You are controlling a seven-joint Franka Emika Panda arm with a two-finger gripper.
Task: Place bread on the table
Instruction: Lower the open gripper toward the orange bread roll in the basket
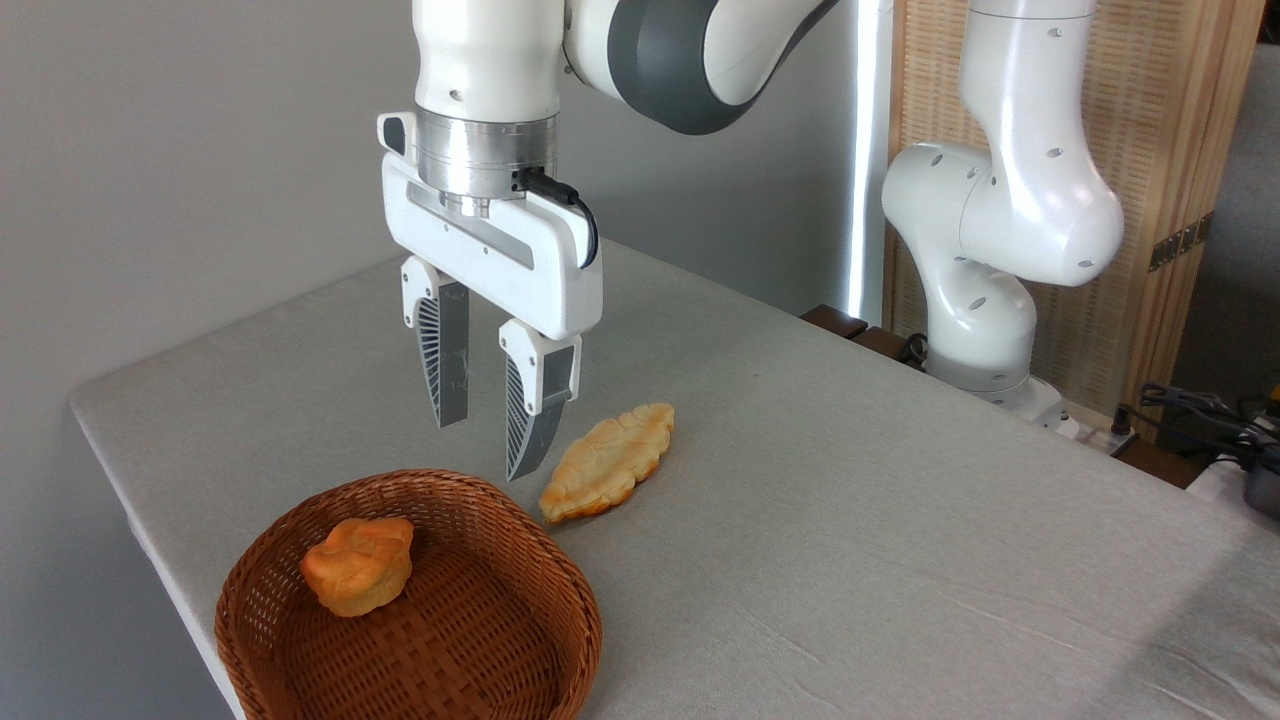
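— Above the basket's far rim: white two-finger gripper (490, 447) with ribbed grey fingers (441, 365), pointing straight down, jaws fully open, holding nothing.

— And the target?

— Small lumpy orange-golden bread bun (358, 566), resting inside the round brown woven wicker basket (560, 580), toward its left side. Lower than the fingertips and off to their left, nearer the camera. Well apart, no contact.

— Long axis?

— Barely any; chunky, roughly as wide as long, slightly stretched left to right. Probably a descent down and leftward over the rim, jaws straddling the bun.

— Anything else in the basket?

— Nothing visible; only the bun on the woven floor.

— Outside it?

— Flat pale-yellow leaf-shaped pastry (608, 462), lying on the light grey cloth-covered table (850, 500), just beside the basket's right rim, long axis running diagonally away to the right. Closer to the right fingertip than the bun, so a risk of mistaking it.

— Task status?

— Not yet started on the bun; still in the basket, plenty of bare cloth to the right for setting down
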